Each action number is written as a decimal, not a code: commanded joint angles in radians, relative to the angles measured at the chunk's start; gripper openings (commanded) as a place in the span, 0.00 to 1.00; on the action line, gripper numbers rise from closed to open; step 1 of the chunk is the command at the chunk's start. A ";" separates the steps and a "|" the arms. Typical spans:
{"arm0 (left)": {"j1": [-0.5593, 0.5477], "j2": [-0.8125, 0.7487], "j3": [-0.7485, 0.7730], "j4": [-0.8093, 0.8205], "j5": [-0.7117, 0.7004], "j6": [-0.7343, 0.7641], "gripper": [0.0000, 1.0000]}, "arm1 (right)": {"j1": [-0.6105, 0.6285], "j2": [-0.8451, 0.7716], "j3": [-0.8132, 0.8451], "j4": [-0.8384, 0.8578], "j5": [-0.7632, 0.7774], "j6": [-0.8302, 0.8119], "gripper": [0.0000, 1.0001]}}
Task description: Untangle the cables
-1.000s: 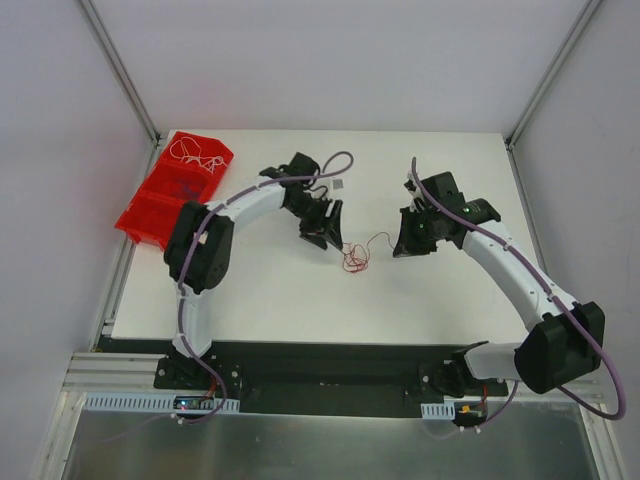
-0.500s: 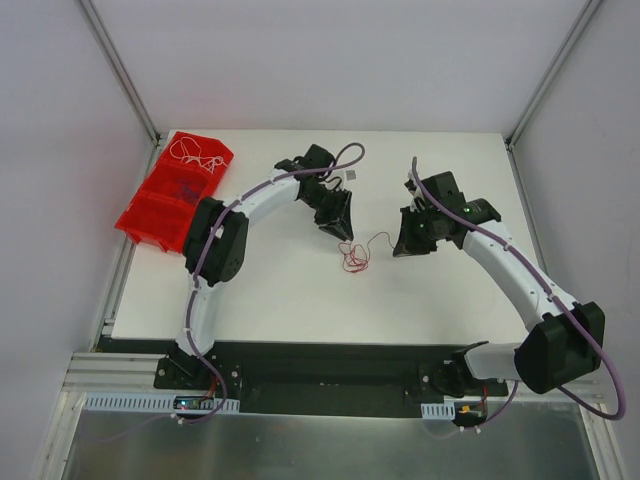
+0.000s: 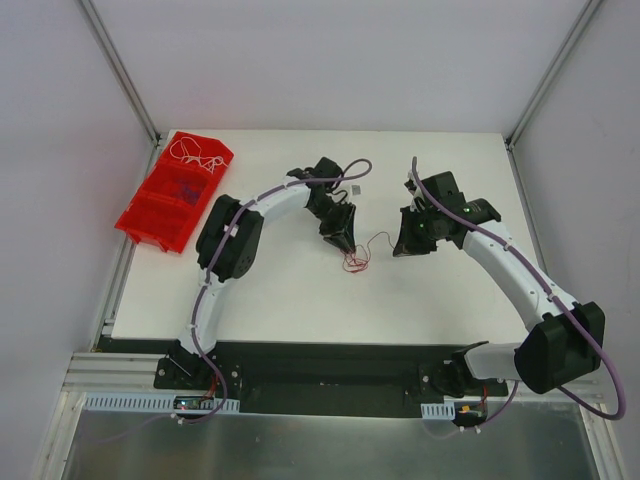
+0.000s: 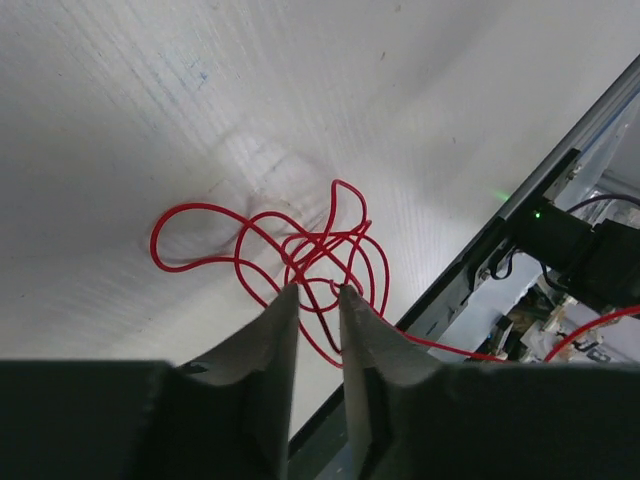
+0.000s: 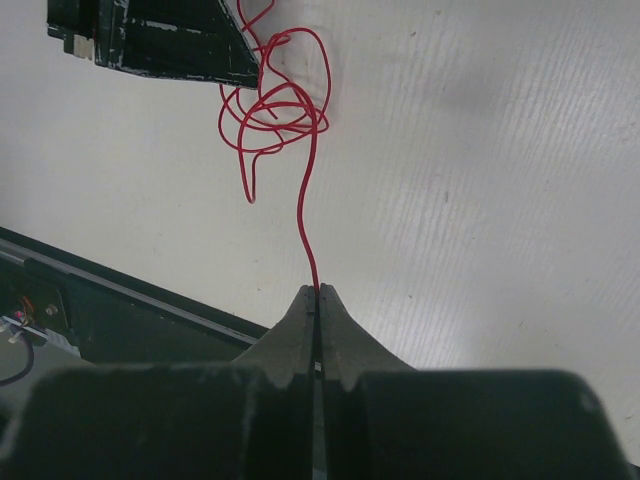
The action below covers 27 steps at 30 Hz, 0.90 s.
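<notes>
A tangle of thin red cable lies on the white table between my two grippers. My left gripper stands right at the tangle's upper left edge. In the left wrist view my left gripper has its jaws a narrow gap apart, tips at the near side of the red loops, with a strand running through the gap. My right gripper is shut on one end of the red cable, which runs up to the tangle. In the top view my right gripper sits right of the tangle.
A red bin at the table's left edge holds pale white wires in its far compartment. A small grey square lies behind the left gripper. The table's black front rail is close by. The left gripper shows in the right wrist view.
My left arm has swung right and its gripper has come down to the edge of the red tangle. My right arm and the cable in it have not moved.
</notes>
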 commanded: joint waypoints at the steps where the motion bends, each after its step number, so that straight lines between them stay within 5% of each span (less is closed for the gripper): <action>1: -0.012 0.025 0.047 -0.018 0.047 0.002 0.15 | -0.006 0.003 0.059 -0.018 0.001 -0.006 0.01; 4: -0.005 -0.011 0.060 -0.041 -0.010 0.037 0.00 | -0.006 -0.012 0.070 -0.020 0.051 -0.009 0.00; 16: 0.222 -0.407 0.046 -0.124 -0.664 0.178 0.00 | -0.113 -0.069 0.198 -0.158 0.511 0.037 0.00; 27: 0.331 -0.637 -0.032 -0.153 -0.878 0.224 0.00 | -0.317 -0.006 0.344 -0.176 0.614 0.015 0.00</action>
